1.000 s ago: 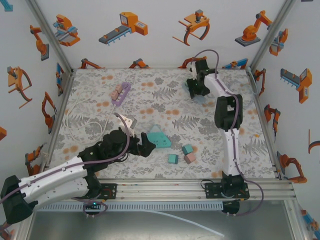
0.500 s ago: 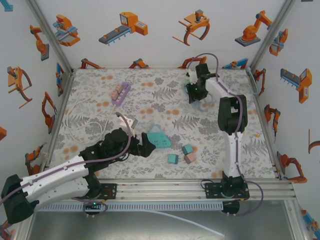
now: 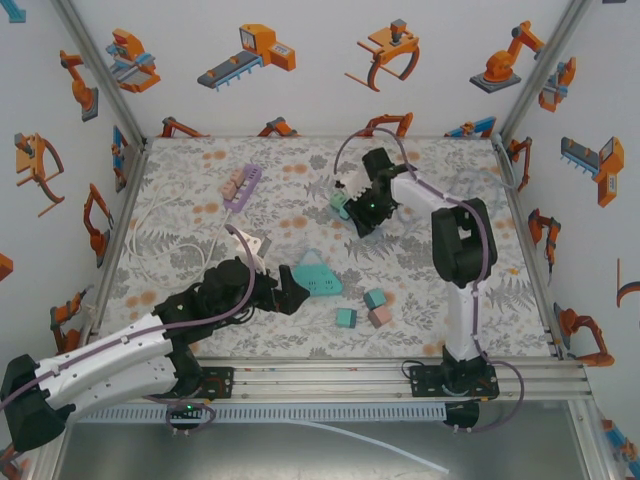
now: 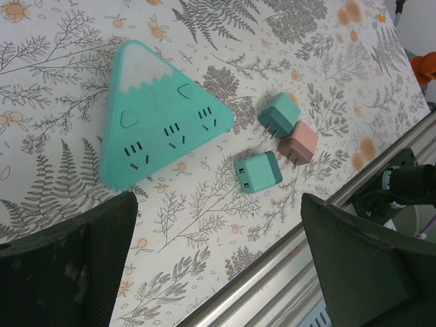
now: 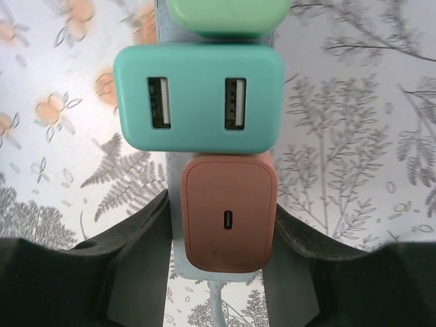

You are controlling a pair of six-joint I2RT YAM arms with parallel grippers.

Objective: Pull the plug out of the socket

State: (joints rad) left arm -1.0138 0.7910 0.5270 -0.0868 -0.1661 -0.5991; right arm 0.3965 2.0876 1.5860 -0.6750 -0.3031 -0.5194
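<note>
A pale grey power strip carries three plugs in a row: green, teal with two USB ports and a pink plug at the cable end. My right gripper is shut on the pink plug, one finger on each side. From above, that gripper hangs over the mid-back of the table with the strip's plugs sticking out to its left. My left gripper is wide open and holds nothing, hovering by the teal triangular socket.
Three loose plugs, two teal and one pink, lie right of the triangle. A purple power strip with plugs and a white cable lies at the back left. The metal front rail runs well in front of the left gripper.
My right gripper has swung from the back right toward the middle of the table, carrying the strip with its plugs. The left arm has barely shifted.
</note>
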